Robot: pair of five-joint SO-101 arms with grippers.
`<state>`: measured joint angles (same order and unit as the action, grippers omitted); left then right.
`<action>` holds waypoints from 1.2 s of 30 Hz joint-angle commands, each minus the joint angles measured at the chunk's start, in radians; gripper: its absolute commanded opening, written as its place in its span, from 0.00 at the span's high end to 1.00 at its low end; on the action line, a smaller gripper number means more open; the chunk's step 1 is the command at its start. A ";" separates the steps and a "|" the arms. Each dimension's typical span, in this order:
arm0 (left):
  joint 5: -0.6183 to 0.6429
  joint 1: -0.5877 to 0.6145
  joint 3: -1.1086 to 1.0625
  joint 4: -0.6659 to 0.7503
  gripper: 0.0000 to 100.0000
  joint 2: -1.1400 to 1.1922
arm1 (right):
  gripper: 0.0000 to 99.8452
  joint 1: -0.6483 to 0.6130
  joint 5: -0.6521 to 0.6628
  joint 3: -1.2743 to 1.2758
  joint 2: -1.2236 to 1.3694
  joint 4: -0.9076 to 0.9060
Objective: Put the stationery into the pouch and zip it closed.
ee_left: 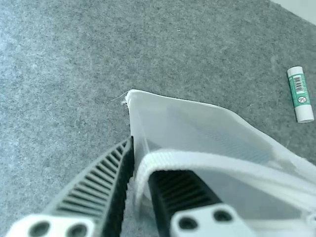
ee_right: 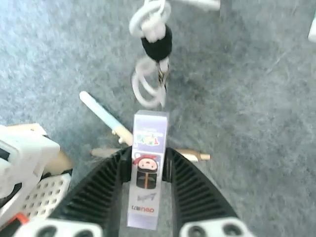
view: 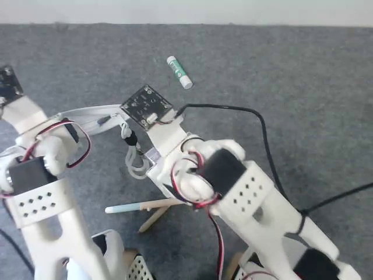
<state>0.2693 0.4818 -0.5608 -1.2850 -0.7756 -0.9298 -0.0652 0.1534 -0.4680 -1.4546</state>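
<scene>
The white mesh pouch [ee_left: 207,133] is lifted off the grey carpet, with my left gripper [ee_left: 140,173] shut on its rim. In the high view the pouch [view: 93,115] stretches from the left arm toward the right arm. Its zip pull with white rings and a black bead [ee_right: 153,39] dangles just ahead of my right gripper [ee_right: 144,155]. That gripper is shut on a small lavender eraser box [ee_right: 146,182] with a cartoon figure. A green-and-white glue stick [view: 179,72] lies farther back on the carpet. A light blue pen [view: 125,207] lies under the right arm.
One tan stick-like pen lies crossed with the light blue pen, near the arms' bases. A black cable [view: 256,125] runs along the carpet on the right. The glue stick [ee_left: 300,94] lies on open carpet beyond the pouch.
</scene>
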 commanded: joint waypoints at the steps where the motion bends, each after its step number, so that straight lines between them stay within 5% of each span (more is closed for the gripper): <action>1: 0.014 -0.012 0.002 0.029 0.99 -0.005 | 0.99 -0.007 0.012 0.051 -0.111 0.105; 36: 0.014 -0.014 0.001 0.029 0.99 -0.005 | 0.99 -0.007 0.014 0.420 -0.443 0.734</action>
<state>0.2693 0.4772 -0.5608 -1.2850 -0.7756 -0.9298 -0.0652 0.5800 -0.8669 -0.7764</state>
